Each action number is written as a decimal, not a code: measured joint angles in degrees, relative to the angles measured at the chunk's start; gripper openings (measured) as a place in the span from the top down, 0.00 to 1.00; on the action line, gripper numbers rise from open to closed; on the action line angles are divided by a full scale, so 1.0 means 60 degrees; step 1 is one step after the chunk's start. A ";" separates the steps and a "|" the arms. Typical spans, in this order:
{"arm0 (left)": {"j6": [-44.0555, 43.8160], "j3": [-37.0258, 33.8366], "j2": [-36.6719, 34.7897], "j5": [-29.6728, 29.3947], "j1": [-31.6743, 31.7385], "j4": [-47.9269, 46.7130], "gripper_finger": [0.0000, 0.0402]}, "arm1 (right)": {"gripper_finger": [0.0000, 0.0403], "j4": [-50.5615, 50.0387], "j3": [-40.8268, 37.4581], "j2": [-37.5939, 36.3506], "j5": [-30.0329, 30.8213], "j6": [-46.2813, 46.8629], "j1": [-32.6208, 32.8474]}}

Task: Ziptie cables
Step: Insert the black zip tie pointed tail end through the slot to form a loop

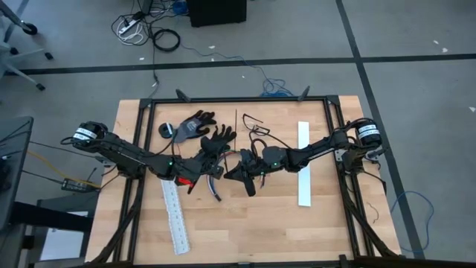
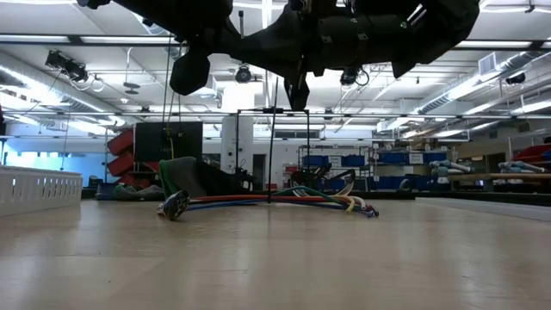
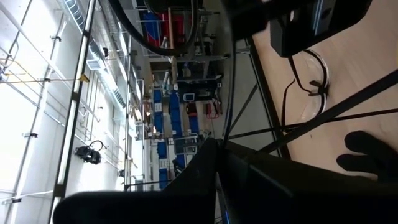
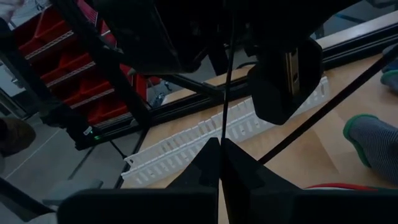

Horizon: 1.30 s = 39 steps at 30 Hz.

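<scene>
cables (image 2: 275, 203): bundled flat on the table (image 1: 245, 223) at its middle, under both arms
zip tie (image 4: 225, 81): thin black strip, seemingly pinched upright for threading
left pincer (image 1: 210, 170): shut, over the bundle
right pincer (image 1: 245, 176): shut, facing it

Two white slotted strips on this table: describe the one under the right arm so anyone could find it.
From above, go to the right side of the wooden table. The white strip lies there, parallel to the table's side edge, with the right arm crossing over it. The other strip lies on the left side and is tilted.
</scene>
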 joint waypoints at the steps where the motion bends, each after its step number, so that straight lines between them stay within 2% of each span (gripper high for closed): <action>1: -0.0004 0.0000 0.0000 0.0000 0.0000 -0.0001 1.00 | 1.00 0.0000 0.0000 0.0000 0.0000 -0.0003 0.0000; 39: -0.0420 -0.0004 0.0034 -0.0171 -0.0289 -0.0221 1.00 | 1.00 -0.0311 -0.0004 0.0011 -0.0036 -0.0163 -0.0211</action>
